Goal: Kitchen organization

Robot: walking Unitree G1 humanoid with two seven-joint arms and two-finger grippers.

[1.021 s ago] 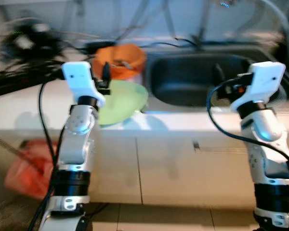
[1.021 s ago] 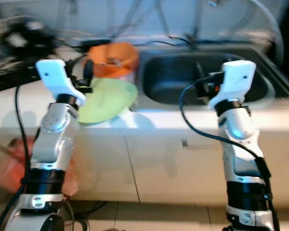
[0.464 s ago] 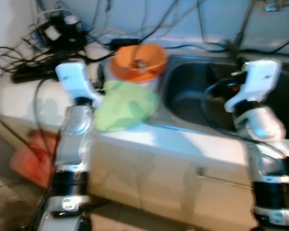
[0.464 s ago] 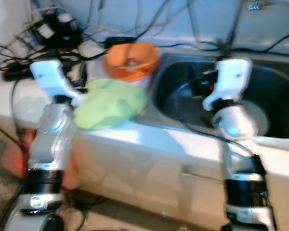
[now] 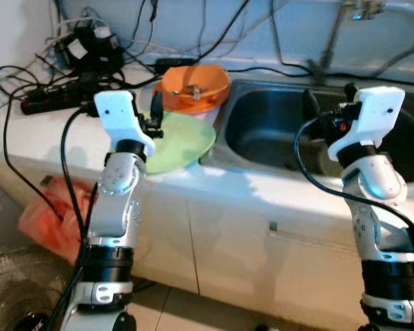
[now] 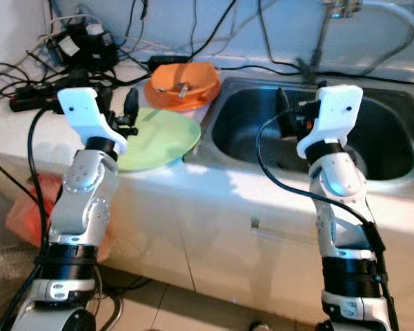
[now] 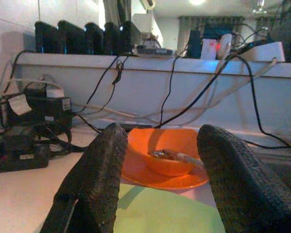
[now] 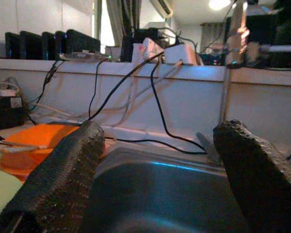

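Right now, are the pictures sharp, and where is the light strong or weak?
Eye views: sharp, with bright light on the counter edge and a darker sink. Left wrist view: fingers slightly soft, orange bowl clear. Right wrist view: ceiling lamp glare.

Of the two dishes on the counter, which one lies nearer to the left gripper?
The flat green plate lies nearer, directly below the open left gripper. The orange bowl sits farther back, beside the sink.
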